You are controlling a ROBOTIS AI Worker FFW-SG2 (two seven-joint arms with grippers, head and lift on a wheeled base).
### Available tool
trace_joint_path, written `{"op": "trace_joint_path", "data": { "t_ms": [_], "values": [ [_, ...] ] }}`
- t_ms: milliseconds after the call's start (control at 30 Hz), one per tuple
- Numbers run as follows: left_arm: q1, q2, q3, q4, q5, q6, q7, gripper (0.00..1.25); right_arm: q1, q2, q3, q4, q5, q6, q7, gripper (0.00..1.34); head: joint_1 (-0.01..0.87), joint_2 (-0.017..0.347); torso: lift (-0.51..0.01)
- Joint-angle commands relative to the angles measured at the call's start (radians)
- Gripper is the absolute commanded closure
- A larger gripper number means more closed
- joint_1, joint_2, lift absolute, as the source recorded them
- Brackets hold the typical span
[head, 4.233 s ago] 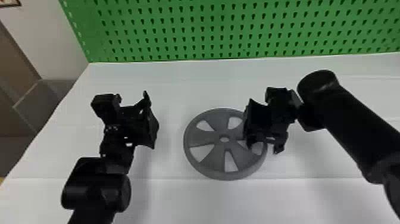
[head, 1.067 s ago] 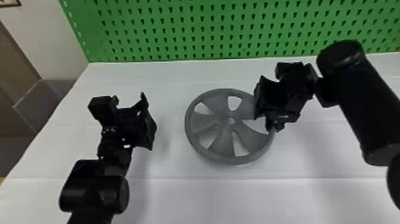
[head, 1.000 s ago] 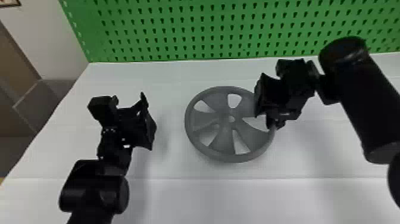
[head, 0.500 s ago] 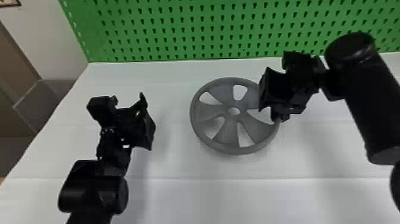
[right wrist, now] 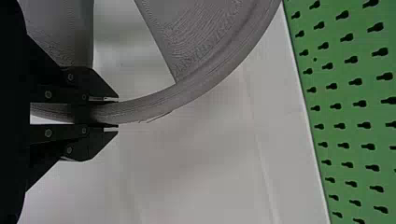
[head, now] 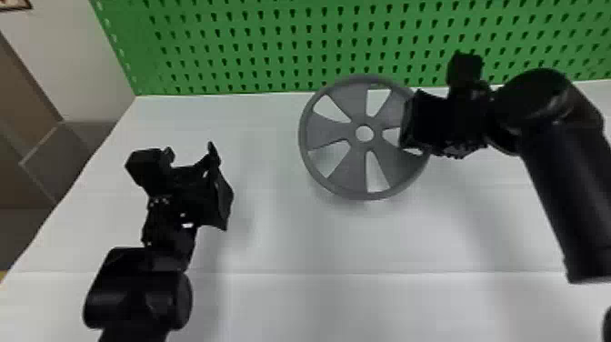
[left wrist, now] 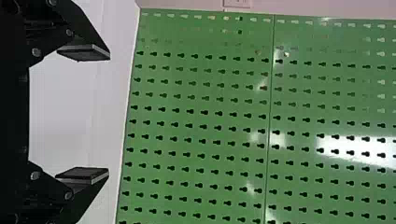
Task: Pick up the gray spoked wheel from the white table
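The black two-fingered right gripper (right wrist: 116,113) pinches the right rim of the round gray spoked wheel (head: 352,173), apparently above the white table (head: 318,309)'s far part. Raise it slowly, since this off-centre grip may let it droop. The black left gripper (left wrist: 109,113) waits wide at left.

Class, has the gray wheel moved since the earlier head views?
Yes: the wheel has moved toward the green board, its far rim now overlapping the board's lower edge in view.
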Motion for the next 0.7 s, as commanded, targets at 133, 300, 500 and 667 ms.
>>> {"op": "trace_joint_path", "data": {
  "t_ms": [133,300,500,667],
  "values": [
    [0.012,0.0,0.017,-0.018,0.002,0.0,0.0,0.38,0.117,-0.001,0.052,-0.087,0.243,-0.214,0.163,1.13,0.784,0.129,-0.064],
    [0.017,0.0,0.023,-0.022,0.002,-0.001,0.0,0.38,0.173,0.0,0.064,-0.121,0.372,-0.308,0.258,1.13,0.784,0.129,-0.064],
    [0.02,0.0,0.024,-0.026,0.003,-0.003,0.0,0.38,0.251,0.005,0.069,-0.168,0.491,-0.451,0.309,1.13,0.784,0.129,-0.064],
    [0.021,0.0,0.026,-0.029,0.005,-0.005,0.0,0.38,0.308,0.003,0.064,-0.168,0.514,-0.606,0.355,1.13,0.784,0.129,-0.064]
  ]
}}
